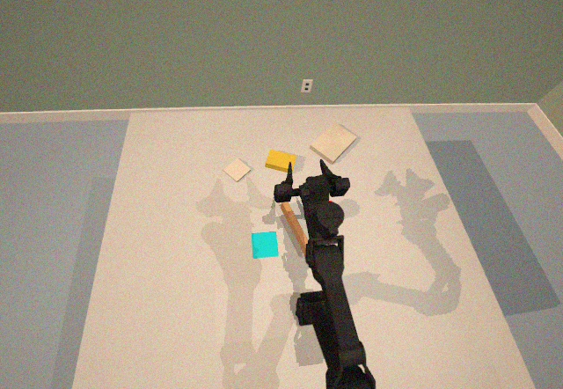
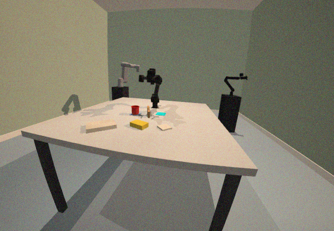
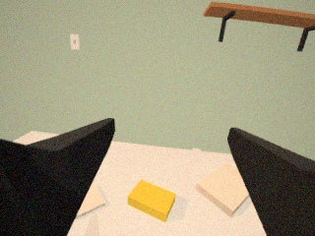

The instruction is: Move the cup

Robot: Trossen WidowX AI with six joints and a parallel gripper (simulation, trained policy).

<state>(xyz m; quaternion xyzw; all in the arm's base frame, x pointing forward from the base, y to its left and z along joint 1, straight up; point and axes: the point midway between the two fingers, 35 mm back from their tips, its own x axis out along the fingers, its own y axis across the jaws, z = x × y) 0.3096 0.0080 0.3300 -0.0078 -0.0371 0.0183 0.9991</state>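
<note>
The red cup (image 2: 134, 110) stands upright on a blue pad (image 2: 139, 114) in the exterior view. In the top view the arm hides nearly all of the cup, and it is out of the wrist view. No marbles can be made out. The other pad, a flat cyan square (image 1: 264, 245) (image 2: 160, 113), has nothing on it. My gripper (image 1: 305, 162) (image 3: 171, 129) is open with nothing between its fingers. It is raised high above the table, apart from the cup, with its fingers pointing forward towards the wall.
An orange-brown wooden bar (image 1: 296, 228) (image 2: 148, 113) lies between the cup and the cyan pad. A yellow block (image 1: 280, 159) (image 2: 139, 124) (image 3: 152, 199), a large beige block (image 1: 333, 142) (image 2: 100, 126) (image 3: 223, 188) and a small beige tile (image 1: 237, 169) (image 2: 164, 127) lie farther from the arm's base.
</note>
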